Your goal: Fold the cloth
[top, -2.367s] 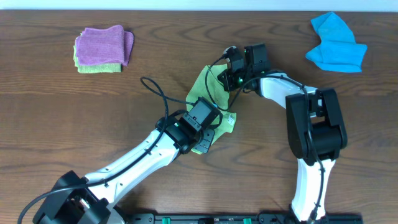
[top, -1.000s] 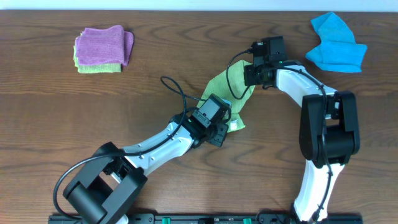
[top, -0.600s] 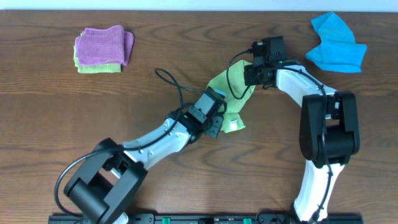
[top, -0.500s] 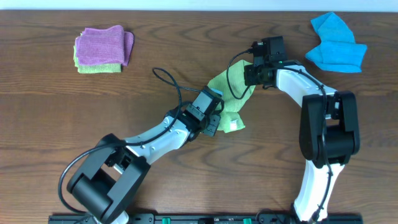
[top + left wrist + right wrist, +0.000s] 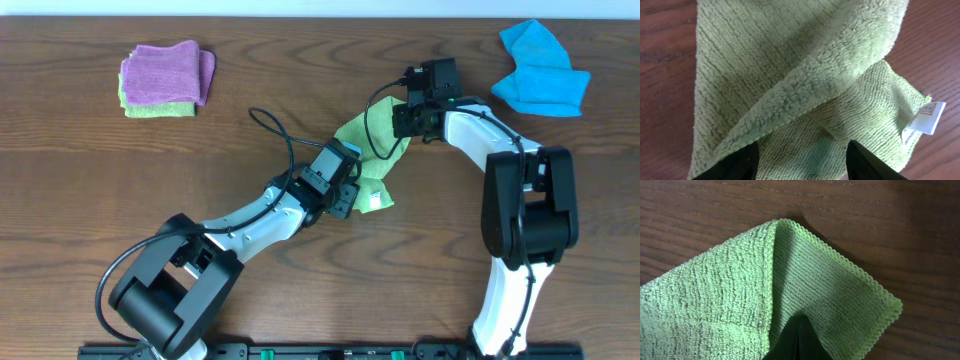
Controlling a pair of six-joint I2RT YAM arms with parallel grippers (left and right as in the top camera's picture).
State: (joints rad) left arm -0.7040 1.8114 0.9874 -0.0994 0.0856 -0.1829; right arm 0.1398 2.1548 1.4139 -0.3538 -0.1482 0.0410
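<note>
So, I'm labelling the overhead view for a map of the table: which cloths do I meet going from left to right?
purple cloth → lime-green cloth → blue cloth

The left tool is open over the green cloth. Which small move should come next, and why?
Probably move the left tool onto the cloth's fold and close it: its jaws stand apart, holding nothing, the flap lies folded over, and the right tool pinches another corner.
</note>
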